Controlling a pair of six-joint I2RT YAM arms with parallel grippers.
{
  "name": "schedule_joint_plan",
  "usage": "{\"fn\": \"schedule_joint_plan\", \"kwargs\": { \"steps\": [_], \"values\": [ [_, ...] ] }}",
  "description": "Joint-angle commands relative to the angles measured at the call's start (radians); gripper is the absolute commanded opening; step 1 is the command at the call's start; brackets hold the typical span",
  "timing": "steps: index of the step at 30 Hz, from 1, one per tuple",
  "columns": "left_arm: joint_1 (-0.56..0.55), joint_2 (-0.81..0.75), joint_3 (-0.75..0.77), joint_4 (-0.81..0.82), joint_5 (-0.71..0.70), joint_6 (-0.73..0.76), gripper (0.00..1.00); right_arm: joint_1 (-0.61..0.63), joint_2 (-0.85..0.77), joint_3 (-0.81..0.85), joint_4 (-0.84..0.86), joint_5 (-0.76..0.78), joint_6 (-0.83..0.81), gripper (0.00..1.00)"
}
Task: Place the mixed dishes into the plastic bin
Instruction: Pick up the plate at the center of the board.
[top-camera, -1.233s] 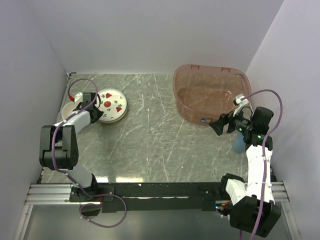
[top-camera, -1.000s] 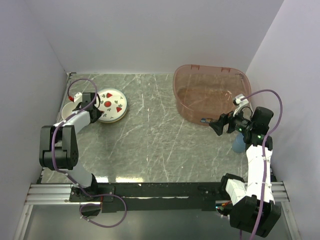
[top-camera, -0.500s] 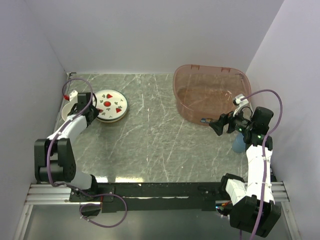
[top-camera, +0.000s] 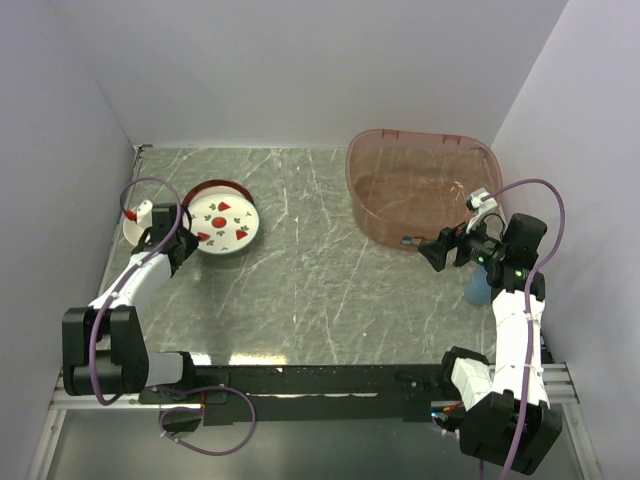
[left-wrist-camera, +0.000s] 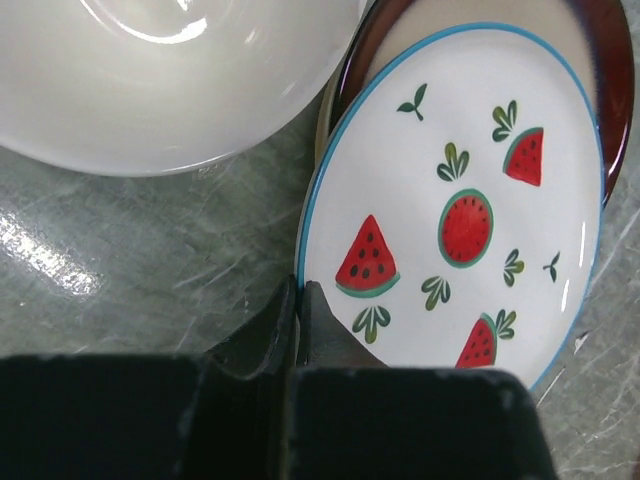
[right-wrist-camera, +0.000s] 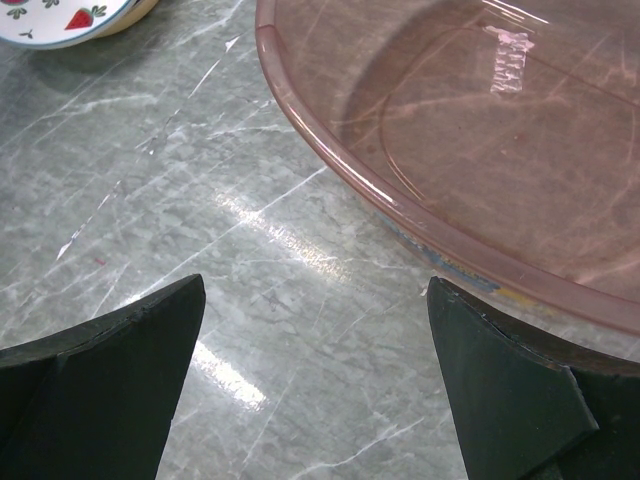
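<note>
Contact on the overhead view — the left gripper (top-camera: 180, 241) is clamped on the near-left rim of the round white plate with red watermelon shapes (top-camera: 226, 221), near the left edge of the grey marbled table (top-camera: 300, 280). The large translucent pinkish plastic bin (top-camera: 420, 190) sits at the far-right corner. Left wrist: fingers (left-wrist-camera: 272, 330) are pinched tight on that plate's blue rim, with a small cream bowl (left-wrist-camera: 170, 70) just beside it. Right wrist — the right gripper (right-wrist-camera: 315, 288) is spread wide, holding nothing, near the bin's rim.
</note>
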Motion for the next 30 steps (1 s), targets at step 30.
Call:
{"fn": "schedule_joint_plan", "kwargs": {
  "steps": [30],
  "values": [
    [0.011,0.125,0.064,0.082,0.039,-0.049,0.09,0.009,-0.013,0.043,0.016,-0.003,-0.011,1.0]
  ]
}}
